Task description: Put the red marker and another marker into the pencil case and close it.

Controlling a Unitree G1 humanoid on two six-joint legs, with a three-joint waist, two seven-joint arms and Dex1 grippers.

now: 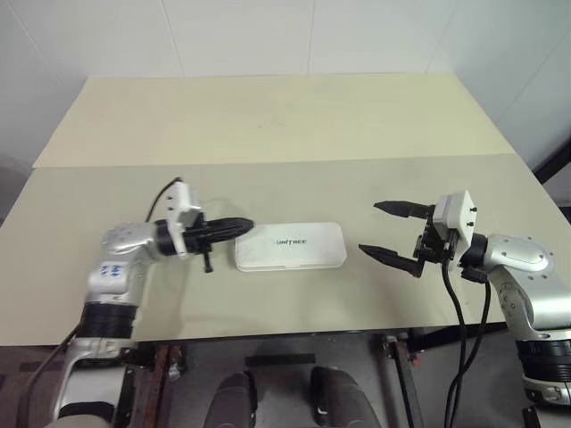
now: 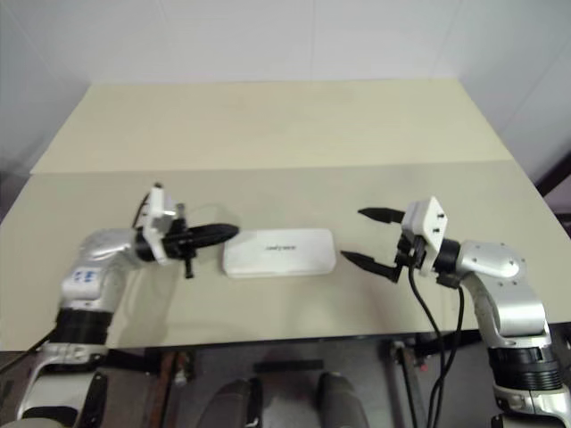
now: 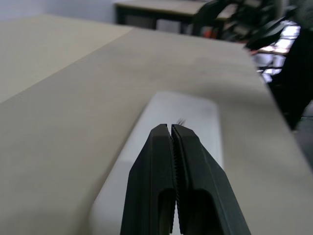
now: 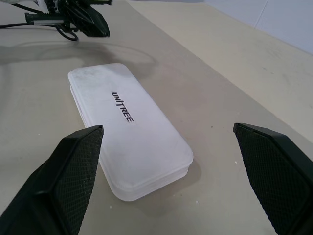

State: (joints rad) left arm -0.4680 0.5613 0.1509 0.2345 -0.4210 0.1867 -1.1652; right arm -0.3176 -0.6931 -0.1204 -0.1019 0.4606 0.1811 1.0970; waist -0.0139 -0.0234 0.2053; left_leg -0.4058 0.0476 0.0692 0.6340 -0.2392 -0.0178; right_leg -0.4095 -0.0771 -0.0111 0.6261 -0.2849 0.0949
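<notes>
Two grippers are seen at the near edge of the table [image 1: 268, 116], one on each side of a single pencil case [image 1: 291, 246]. The case lies flat with its lid shut, the printed word facing up. The left gripper [image 1: 239, 226] is held level, pointed at the case's left end, its fingers pressed together on nothing. The right gripper [image 1: 384, 230] is held level, just off the case's right end, its fingers spread wide and empty.
</notes>
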